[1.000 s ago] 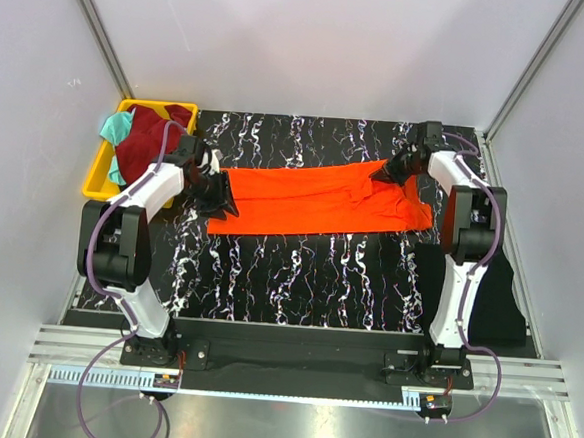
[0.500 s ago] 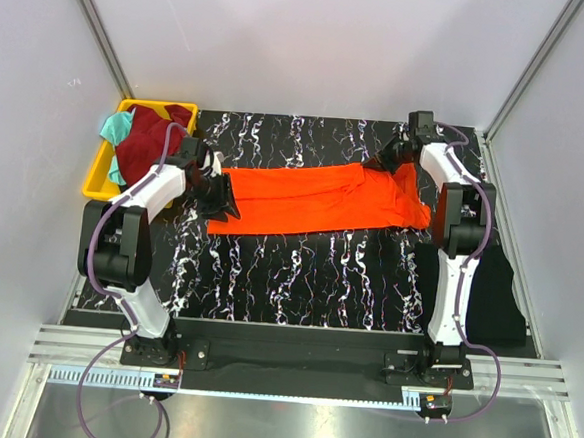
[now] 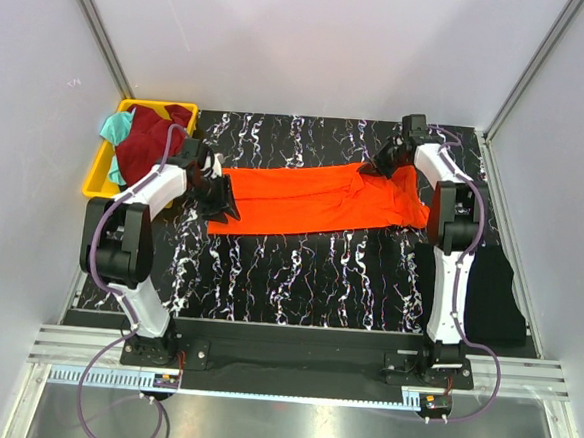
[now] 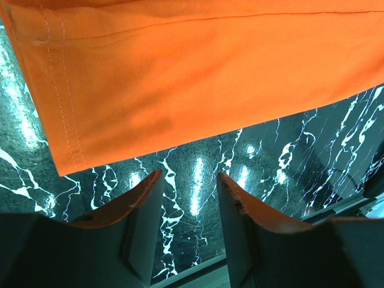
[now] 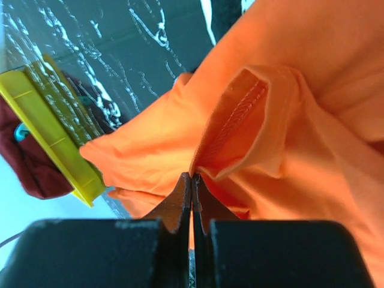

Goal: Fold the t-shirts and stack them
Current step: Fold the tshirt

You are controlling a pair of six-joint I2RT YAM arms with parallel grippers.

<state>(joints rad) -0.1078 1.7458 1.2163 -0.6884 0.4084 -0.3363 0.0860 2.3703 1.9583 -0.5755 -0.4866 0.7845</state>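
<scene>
Though only one shirt is spread out, I count three: the orange shirt (image 3: 313,200) lies stretched sideways across the far half of the surface (image 3: 298,270), and the maroon shirt (image 3: 142,143) and teal shirt (image 3: 115,126) sit heaped in the one yellow bin (image 3: 97,172) at the far left corner. Two arms are up, one at each end of the orange shirt.

My left tool (image 4: 189,175) hangs narrowly parted over bare surface just beside the shirt's hemmed corner, nothing between its fingers. My right tool (image 5: 192,175) is pressed closed, a raised fold of the orange shirt pinched at its tips near the far right end.

Against a second ago, the right tool has drawn a little to the left and toward the back, and the shirt's right end has pulled in with it. The left tool and the bin have not shifted.

The teal shirt is mostly buried under the maroon one. A black shape (image 3: 497,294) beside the right arm is too dark to identify. From above, the right tool's fingers stand out dark against the cloth.
</scene>
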